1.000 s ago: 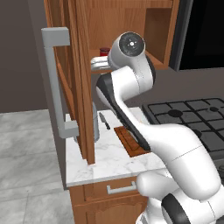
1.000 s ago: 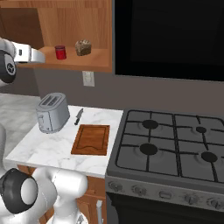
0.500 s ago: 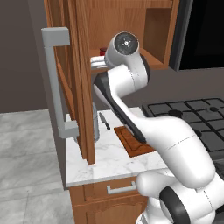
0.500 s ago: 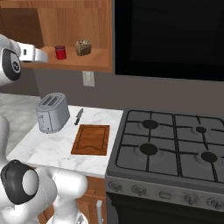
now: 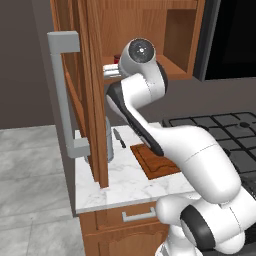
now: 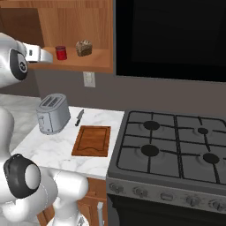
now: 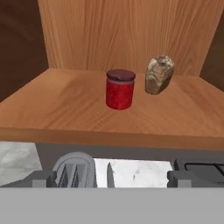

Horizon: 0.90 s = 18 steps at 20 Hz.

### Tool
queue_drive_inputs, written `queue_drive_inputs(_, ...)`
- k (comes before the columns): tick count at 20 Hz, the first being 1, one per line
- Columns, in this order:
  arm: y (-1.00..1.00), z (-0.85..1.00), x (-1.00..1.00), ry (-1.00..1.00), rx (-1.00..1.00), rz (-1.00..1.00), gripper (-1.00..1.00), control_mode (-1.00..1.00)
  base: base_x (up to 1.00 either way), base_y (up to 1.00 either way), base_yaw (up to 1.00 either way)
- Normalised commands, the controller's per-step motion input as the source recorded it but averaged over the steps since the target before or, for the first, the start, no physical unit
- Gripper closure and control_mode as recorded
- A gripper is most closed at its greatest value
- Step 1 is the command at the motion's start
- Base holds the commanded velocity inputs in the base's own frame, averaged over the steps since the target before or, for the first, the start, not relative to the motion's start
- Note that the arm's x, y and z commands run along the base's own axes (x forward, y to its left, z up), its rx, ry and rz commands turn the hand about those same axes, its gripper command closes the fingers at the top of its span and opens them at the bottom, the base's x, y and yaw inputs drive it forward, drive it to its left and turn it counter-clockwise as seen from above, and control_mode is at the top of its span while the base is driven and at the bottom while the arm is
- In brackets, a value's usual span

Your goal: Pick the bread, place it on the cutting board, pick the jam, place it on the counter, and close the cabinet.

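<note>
Two items of the task sit untouched on the cabinet [image 5: 92,75] shelf, so by my reading nothing is finished yet. Going left to right in the hand view: the jam [image 7: 120,89] stands upright near the middle of the shelf, and the bread [image 7: 159,75] rests just beside it at about 2 o'clock, a little deeper in, the two apart and not touching. The hand [image 7: 111,178] hangs outside the shelf edge at 6 o'clock of the jar, its fingers [image 7: 43,177] spread wide with nothing between them. In the right base view, again left to right, the toaster [image 6: 53,113] stands on the white marble surface [image 6: 44,152], then a knife [image 6: 79,117], then the cutting board [image 6: 92,141], bare, at 3 o'clock of the toaster and against the stove [image 6: 176,150]. The cabinet door stands open, edge-on in the left base view, its grey bar handle [image 5: 62,97] toward the camera. Left to do, as I judge it: carry the bread to the board, bring the jam down to the surface, and shut the door.
</note>
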Motion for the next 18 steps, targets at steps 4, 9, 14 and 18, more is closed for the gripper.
queue_drive_inputs(4, 0.00, 0.00, 0.31, 0.00, 0.00, 0.00, -1.00, -1.00, 0.00, 0.00, 0.00)
queue_drive_inputs(9, 0.00, 0.00, 0.39, 0.01, 0.00, 0.00, -1.00, -1.00, 0.00, 0.00, 0.00)
queue_drive_inputs(14, 0.00, 0.00, 0.38, 0.02, 0.00, 0.00, -1.00, -1.00, 0.00, 0.00, 0.00)
queue_drive_inputs(18, 0.00, 0.00, 0.36, 0.01, 0.00, 0.00, -1.00, -1.00, 0.00, 0.00, 0.00)
